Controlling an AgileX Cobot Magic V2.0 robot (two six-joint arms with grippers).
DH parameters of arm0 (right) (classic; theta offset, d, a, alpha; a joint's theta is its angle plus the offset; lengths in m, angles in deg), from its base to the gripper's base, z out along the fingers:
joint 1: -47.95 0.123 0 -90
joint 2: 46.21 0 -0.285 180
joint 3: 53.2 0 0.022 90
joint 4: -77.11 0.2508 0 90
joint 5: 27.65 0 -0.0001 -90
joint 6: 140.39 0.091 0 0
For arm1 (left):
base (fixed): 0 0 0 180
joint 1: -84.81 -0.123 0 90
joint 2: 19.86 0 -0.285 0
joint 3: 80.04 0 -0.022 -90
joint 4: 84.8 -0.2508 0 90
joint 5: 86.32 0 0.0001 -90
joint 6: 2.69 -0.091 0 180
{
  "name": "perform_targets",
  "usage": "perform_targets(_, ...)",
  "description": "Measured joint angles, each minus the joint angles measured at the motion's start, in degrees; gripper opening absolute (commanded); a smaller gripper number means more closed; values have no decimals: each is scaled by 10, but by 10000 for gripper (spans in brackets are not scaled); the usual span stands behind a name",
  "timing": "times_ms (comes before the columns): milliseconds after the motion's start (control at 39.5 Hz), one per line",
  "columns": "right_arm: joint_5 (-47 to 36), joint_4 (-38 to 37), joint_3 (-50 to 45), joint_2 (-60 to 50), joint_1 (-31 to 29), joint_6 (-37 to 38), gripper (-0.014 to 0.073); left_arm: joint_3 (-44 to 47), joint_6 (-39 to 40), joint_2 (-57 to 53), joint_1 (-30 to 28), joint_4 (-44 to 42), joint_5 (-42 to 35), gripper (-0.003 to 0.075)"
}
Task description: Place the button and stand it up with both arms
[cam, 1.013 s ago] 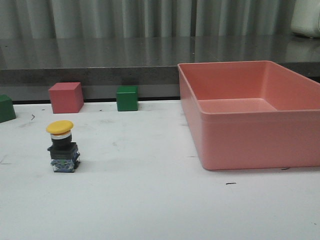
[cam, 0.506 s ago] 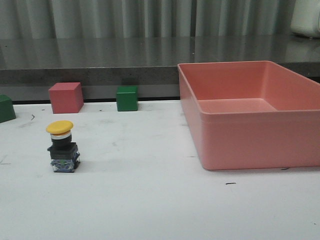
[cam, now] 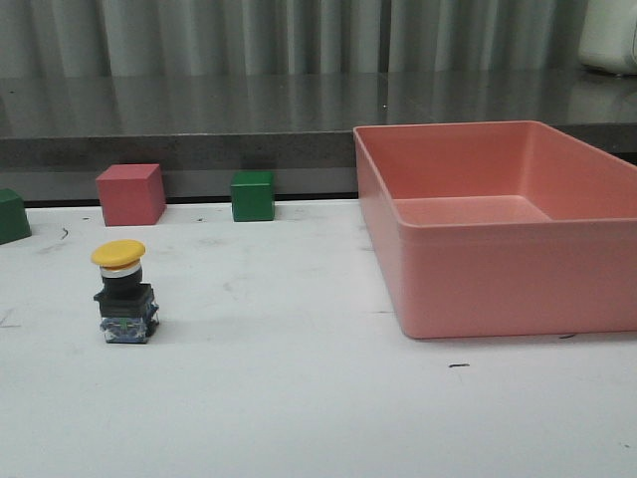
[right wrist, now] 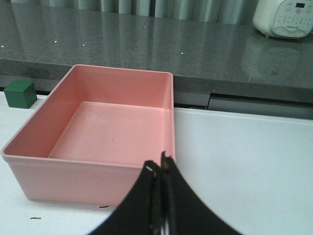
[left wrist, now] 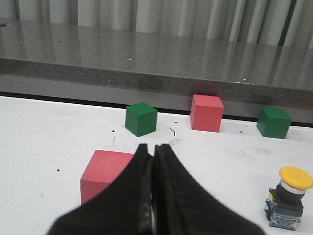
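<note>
The button [cam: 124, 294] stands upright on the white table at the left, yellow cap on top and black base below; the left wrist view shows the button [left wrist: 289, 198] too, off to one side. Neither arm appears in the front view. My left gripper [left wrist: 153, 147] is shut with nothing between its fingers, apart from the button and over a red cube [left wrist: 103, 172]. My right gripper [right wrist: 161, 164] is also shut and empty, in front of the pink bin [right wrist: 93, 166].
The large pink bin [cam: 468, 289] fills the right side of the table. A red cube [cam: 131, 193] and a green cube [cam: 253, 195] sit along the back edge, with another green cube [cam: 12, 215] at far left. A white appliance [right wrist: 286, 17] rests on the dark counter.
</note>
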Motion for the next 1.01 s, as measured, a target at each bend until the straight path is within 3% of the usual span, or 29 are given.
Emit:
perform_targets(810,-1,0,-1,0,0,0,-72,0,0,0,0,1,-1,-20)
perform_targets(1013,-116,9,-82,-7,0,-13,-72,0,0,0,0,1,-1,-20)
